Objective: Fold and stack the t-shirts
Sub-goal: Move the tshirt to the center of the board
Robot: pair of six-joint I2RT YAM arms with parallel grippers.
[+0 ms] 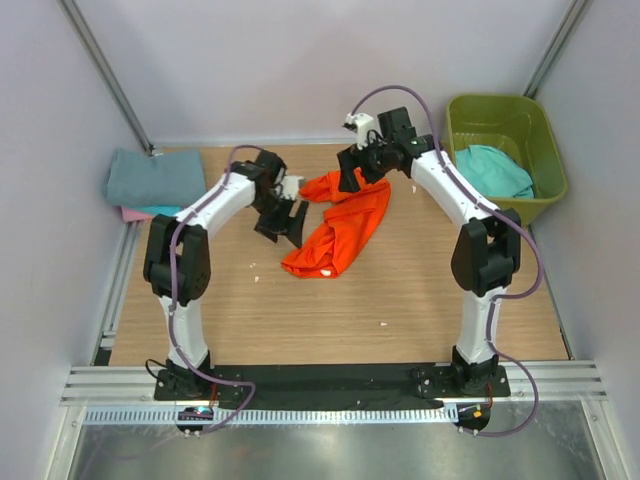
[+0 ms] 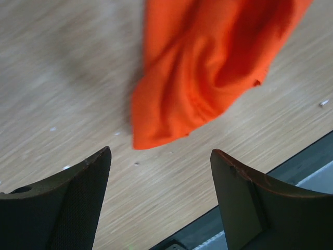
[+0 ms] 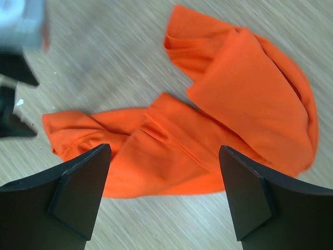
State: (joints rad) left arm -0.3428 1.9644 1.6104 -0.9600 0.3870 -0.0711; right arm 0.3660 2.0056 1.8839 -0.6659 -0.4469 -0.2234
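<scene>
A crumpled orange t-shirt (image 1: 340, 228) lies in the middle of the wooden table (image 1: 300, 320). It also shows in the left wrist view (image 2: 208, 62) and in the right wrist view (image 3: 208, 130). My left gripper (image 1: 283, 226) is open and empty, just left of the shirt, above bare wood (image 2: 161, 172). My right gripper (image 1: 356, 170) is open and empty, above the shirt's far end (image 3: 164, 172). A folded grey-blue t-shirt (image 1: 155, 178) lies on a pink one (image 1: 136, 213) at the far left. A teal t-shirt (image 1: 492, 170) lies in the tub.
The olive-green plastic tub (image 1: 512, 120) stands at the far right, on the table. Pale walls close in the table's back and sides. A metal rail (image 1: 330, 385) runs along the near edge, where both arm bases are bolted.
</scene>
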